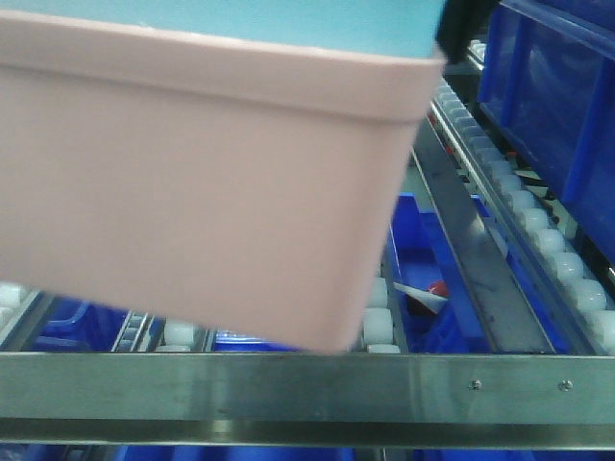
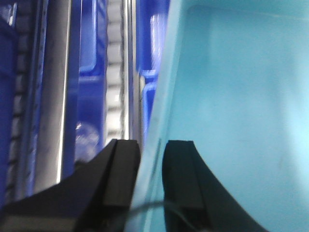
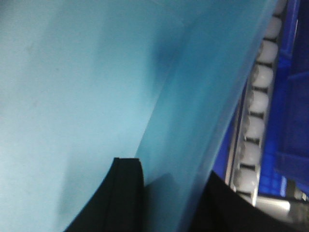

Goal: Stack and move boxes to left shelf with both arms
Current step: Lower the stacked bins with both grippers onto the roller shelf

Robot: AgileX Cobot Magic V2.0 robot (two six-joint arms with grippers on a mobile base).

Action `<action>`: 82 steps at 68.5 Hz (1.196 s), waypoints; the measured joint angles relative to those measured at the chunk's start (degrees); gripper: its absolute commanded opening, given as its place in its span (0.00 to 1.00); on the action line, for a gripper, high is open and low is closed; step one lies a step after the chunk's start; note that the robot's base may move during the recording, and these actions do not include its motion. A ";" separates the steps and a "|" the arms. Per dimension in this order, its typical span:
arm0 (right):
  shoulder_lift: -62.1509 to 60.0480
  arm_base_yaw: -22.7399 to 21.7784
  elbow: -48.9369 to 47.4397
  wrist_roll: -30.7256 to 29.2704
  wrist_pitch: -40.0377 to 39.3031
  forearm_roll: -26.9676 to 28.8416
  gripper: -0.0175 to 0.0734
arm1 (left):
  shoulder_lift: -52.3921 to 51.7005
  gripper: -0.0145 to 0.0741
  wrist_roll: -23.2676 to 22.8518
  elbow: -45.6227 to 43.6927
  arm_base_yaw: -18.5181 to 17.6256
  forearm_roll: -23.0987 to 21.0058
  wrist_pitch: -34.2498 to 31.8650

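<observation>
Boxes (image 1: 211, 192) nested, salmon pink outside, light blue within

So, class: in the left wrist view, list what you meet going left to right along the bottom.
Steel rail → dark blue bin → outer finger → light blue box wall → inner finger → light blue box floor.

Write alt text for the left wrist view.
The left pincer clamps the side wall of the light blue tub, one finger inside, one outside. Behind it run the shelf's steel rails, white rollers and dark blue bins.
</observation>
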 measured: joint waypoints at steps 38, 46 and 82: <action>8.81 -10.74 -3.76 -4.59 -17.48 -0.85 0.25 | 9.59 0.15 -0.81 -0.11 15.57 -1.78 -23.36; 13.45 -11.34 -7.66 -5.63 -17.35 -1.41 0.25 | 12.70 0.15 -2.54 -0.11 16.80 -1.78 -23.95; 23.40 -11.85 -12.23 -8.03 -18.40 -3.37 0.27 | 21.81 0.22 -3.54 -0.33 19.27 -1.78 -25.08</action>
